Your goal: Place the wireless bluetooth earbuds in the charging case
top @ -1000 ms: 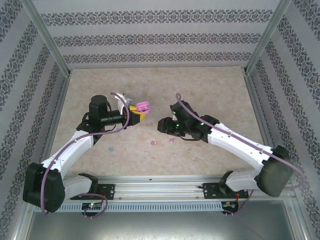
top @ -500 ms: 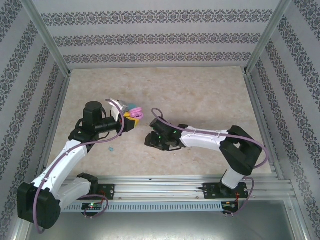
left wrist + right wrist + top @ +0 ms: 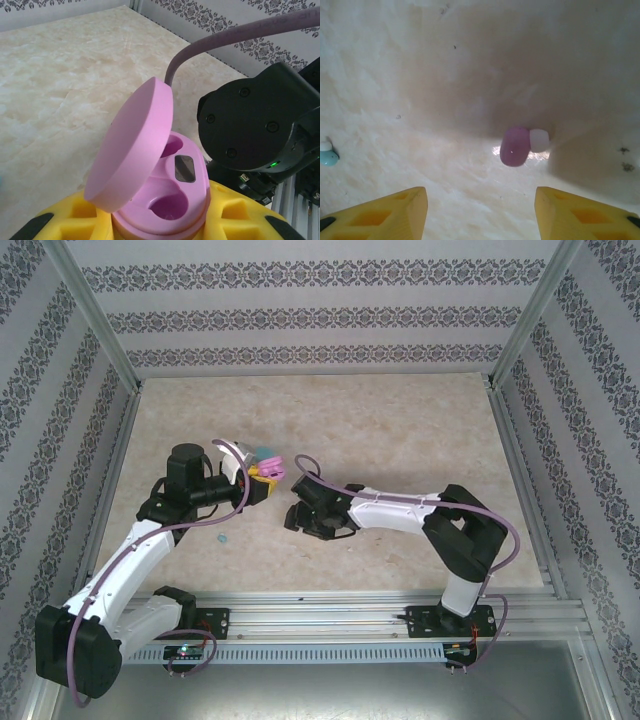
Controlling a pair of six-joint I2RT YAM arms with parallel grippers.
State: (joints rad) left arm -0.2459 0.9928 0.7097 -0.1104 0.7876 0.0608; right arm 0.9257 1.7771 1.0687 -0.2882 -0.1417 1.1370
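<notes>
The pink charging case point(image 3: 172, 197) sits upright between the yellow fingers point(image 3: 240, 215) of my left gripper point(image 3: 260, 476), which is shut on its base. Its lid point(image 3: 135, 150) stands open and both sockets are empty. A pink earbud point(image 3: 514, 146) with a white tip lies on the table just ahead of my right gripper point(image 3: 480, 212), slightly right of the middle of the open jaws, with nothing between them. A light blue earbud point(image 3: 327, 156) lies at the left edge of the right wrist view, and the same blue earbud point(image 3: 222, 537) rests below the left arm. My right gripper point(image 3: 302, 517) hovers low, right of the case.
Something turquoise point(image 3: 266, 453) shows just behind the held case. The right arm's black wrist point(image 3: 255, 125) is close on the case's right. Patterned walls and metal posts point(image 3: 95, 315) enclose the marble table point(image 3: 400, 420).
The right arm swung left and folded in, bringing its gripper over the spot where the pink earbuds lay. The left gripper pulled the case slightly left and toward itself, then held still.
</notes>
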